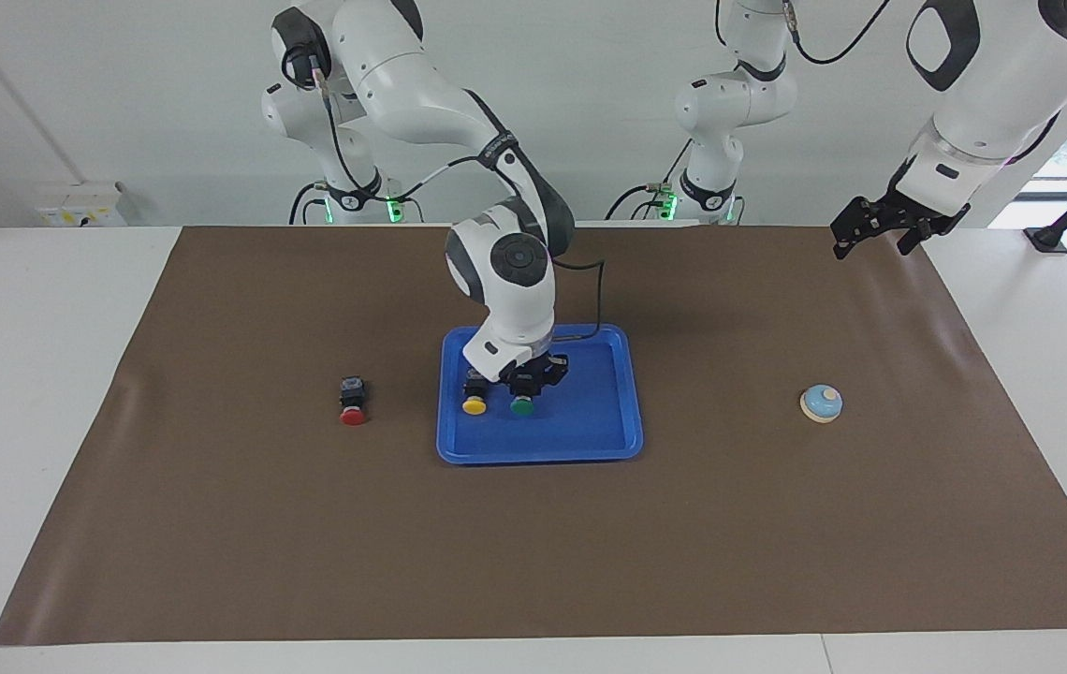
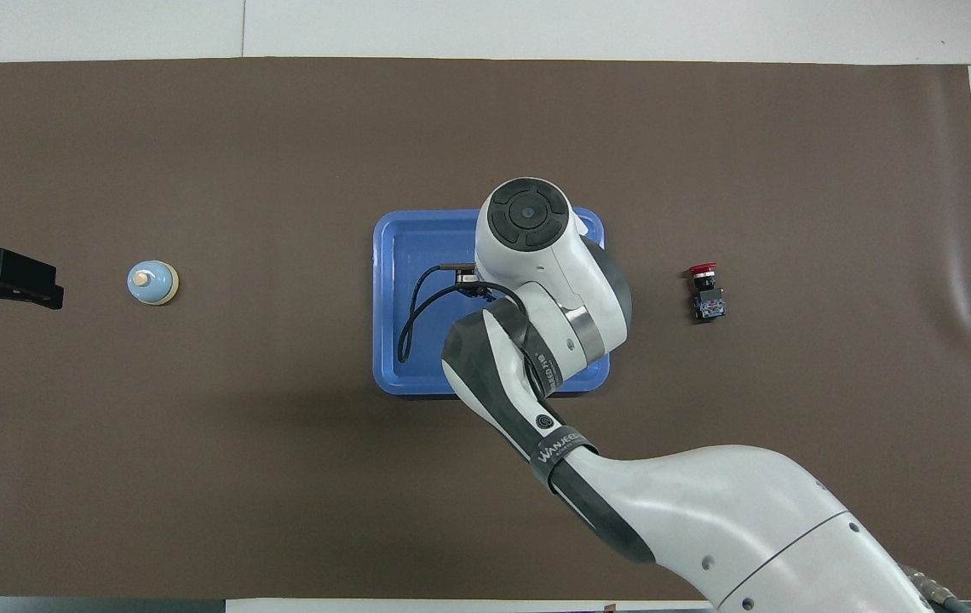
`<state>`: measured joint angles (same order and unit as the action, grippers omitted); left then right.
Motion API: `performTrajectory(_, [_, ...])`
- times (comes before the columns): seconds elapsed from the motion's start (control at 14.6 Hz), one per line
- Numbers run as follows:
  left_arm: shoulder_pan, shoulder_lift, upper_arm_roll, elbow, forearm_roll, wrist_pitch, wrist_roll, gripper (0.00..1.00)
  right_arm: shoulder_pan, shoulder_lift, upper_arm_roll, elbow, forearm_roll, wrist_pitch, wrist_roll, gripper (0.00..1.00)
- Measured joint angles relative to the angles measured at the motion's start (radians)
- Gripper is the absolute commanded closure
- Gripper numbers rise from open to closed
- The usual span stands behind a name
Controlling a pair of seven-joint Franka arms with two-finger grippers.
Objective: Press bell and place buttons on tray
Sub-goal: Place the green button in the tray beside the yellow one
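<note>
The blue tray [image 1: 590, 412] lies mid-table and also shows in the overhead view [image 2: 405, 289]. The yellow button [image 1: 474, 404] and the green button [image 1: 522, 405] lie side by side in it. My right gripper [image 1: 532, 379] is down in the tray at the green button's black body. My right arm hides both buttons in the overhead view. The red button [image 1: 353, 401] lies on the mat beside the tray, toward the right arm's end. The light-blue bell [image 1: 821, 403] stands toward the left arm's end. My left gripper [image 1: 873, 245] waits open and raised near that end of the table.
A brown mat [image 1: 309, 543] covers the table. A black cable [image 2: 417, 315] from my right wrist loops over the tray.
</note>
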<state>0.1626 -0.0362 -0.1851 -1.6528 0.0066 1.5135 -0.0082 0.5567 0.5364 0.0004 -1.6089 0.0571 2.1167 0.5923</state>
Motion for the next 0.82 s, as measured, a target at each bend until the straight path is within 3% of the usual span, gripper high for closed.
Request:
performTrajectory(0.07, [0.0, 0.0, 0.0, 0.0, 0.0, 0.0, 0.0, 0.0, 0.001, 0.0, 0.0, -0.014, 0.0, 0.016, 0.0, 0.73])
performTrajectory(0.14, [0.0, 0.0, 0.0, 0.0, 0.0, 0.0, 0.0, 0.0, 0.004, 0.0, 0.0, -0.027, 0.0, 0.03, 0.0, 0.01])
performTrajectory(0.41, [0.0, 0.0, 0.0, 0.0, 0.0, 0.0, 0.0, 0.0, 0.024, -0.005, -0.001, -0.041, -0.004, 0.034, 0.001, 0.0])
performTrajectory(0.62, [0.0, 0.0, 0.0, 0.0, 0.0, 0.0, 0.0, 0.0, 0.017, -0.029, -0.019, -0.001, -0.058, -0.057, 0.001, 0.0])
performTrajectory(0.82, [0.0, 0.0, 0.0, 0.0, 0.0, 0.0, 0.0, 0.0, -0.073, -0.102, -0.038, 0.014, -0.079, -0.127, -0.139, 0.0])
